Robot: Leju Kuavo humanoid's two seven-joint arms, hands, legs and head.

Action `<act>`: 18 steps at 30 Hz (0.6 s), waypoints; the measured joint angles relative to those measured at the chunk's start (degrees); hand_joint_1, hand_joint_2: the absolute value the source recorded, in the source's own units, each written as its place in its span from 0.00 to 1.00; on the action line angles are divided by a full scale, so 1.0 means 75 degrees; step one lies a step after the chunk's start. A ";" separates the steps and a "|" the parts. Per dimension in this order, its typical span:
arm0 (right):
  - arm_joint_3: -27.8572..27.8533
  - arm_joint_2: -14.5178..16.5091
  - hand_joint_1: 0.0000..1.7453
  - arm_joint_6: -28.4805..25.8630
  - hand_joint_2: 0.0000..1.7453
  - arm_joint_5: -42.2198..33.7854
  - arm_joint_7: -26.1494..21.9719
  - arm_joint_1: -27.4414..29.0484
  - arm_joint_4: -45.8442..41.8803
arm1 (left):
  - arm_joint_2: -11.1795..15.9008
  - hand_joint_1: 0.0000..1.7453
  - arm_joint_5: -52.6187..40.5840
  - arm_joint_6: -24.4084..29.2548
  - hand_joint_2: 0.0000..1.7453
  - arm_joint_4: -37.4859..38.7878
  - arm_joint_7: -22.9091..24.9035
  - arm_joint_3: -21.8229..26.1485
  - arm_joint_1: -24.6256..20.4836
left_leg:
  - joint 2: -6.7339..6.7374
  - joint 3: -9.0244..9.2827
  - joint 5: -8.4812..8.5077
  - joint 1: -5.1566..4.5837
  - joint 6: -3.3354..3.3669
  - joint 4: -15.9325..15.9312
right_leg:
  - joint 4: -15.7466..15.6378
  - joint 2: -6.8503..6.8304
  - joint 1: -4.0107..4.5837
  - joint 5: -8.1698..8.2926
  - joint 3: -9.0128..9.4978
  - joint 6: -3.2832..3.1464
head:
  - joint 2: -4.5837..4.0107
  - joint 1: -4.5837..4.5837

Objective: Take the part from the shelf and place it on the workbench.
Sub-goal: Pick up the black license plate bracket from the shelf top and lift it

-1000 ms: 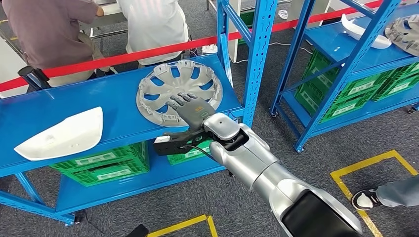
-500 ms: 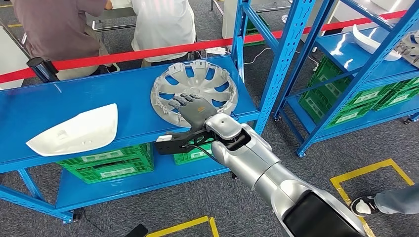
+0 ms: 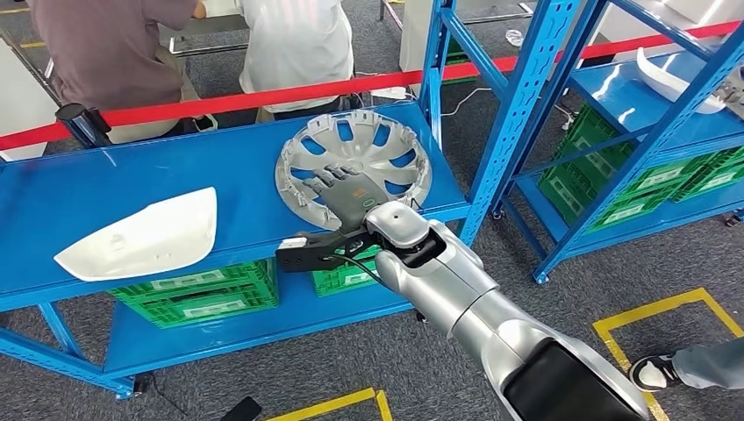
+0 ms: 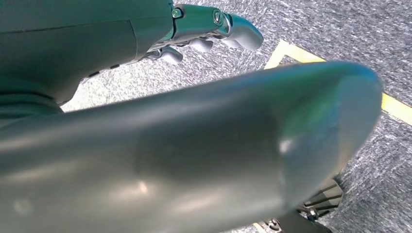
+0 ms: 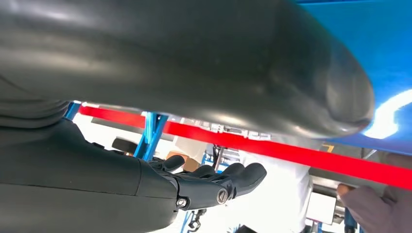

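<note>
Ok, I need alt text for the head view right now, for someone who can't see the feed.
The right robot hand hovers with fingers spread above a silver hubcap lying flat on a blue shelf. A white moulded part lies further along the shelf, with green crates on the level below. Behind red barrier tape, two people stand.

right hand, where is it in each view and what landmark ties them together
Head view: right hand at centre, over the silver wheel cover on the blue shelf.
Right wrist view: it comes in from the left, dark fingers low at centre.
Left wrist view: not in it.
Shared landmark: the red tape.
</note>
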 joint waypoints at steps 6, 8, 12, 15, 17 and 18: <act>0.0004 -0.0042 0.00 -0.0001 0.00 -0.0019 0.0053 -0.0006 0.0007 | -0.0040 0.00 -0.0010 -0.0001 0.00 -0.0001 0.0017 0.0013 -0.0016 | -0.0034 0.0314 -0.0227 0.0006 -0.0224 -0.0058 | -0.1975 0.0029 0.0190 0.0797 0.0818 -0.0322 | 0.0000 0.0010; 0.0004 -0.0039 0.00 -0.0006 0.00 -0.0027 0.0061 -0.0008 0.0007 | -0.0039 0.00 -0.0013 0.0000 0.00 -0.0006 0.0028 0.0015 -0.0015 | -0.0023 0.0321 -0.0204 0.0004 -0.0308 0.0063 | -0.2108 0.0032 0.0142 0.0768 0.1008 -0.0381 | 0.0000 0.0038; 0.0004 -0.0037 0.00 -0.0005 0.00 -0.0037 0.0051 0.0006 0.0017 | -0.0046 0.00 -0.0024 0.0001 0.00 -0.0005 0.0050 0.0017 -0.0030 | 0.0014 -0.0581 -0.0548 0.0052 -0.0457 0.1574 | -0.2250 0.0019 0.0059 0.0646 0.1353 -0.0446 | 0.0000 0.0001; 0.0004 -0.0051 0.00 0.0002 0.00 -0.0053 0.0067 0.0043 0.0028 | -0.0030 0.00 -0.0052 0.0000 0.00 -0.0001 0.0024 0.0017 0.0000 | 0.0033 -0.1082 -0.0753 0.0152 -0.0617 0.1850 | -0.2228 0.0035 -0.0008 0.0464 0.1556 -0.0381 | 0.0000 -0.0003; 0.0004 -0.0056 0.00 0.0012 0.00 -0.0100 0.0090 0.0046 0.0028 | -0.0031 0.00 -0.0073 -0.0004 0.00 0.0001 -0.0013 0.0017 0.0000 | 0.0069 -0.0902 -0.0006 0.0261 -0.0751 0.0935 | -0.2172 0.0040 -0.0080 0.0306 0.1698 -0.0276 | 0.0000 -0.0004; 0.0004 -0.0058 0.00 0.0028 0.00 -0.0137 0.0100 0.0045 0.0031 | -0.0039 0.00 -0.0078 -0.0016 0.00 0.0008 -0.0022 0.0018 -0.0002 | 0.0084 -0.0791 0.0306 0.0297 -0.0798 0.0457 | -0.2115 0.0046 -0.0108 0.0227 0.1743 -0.0212 | 0.0000 -0.0023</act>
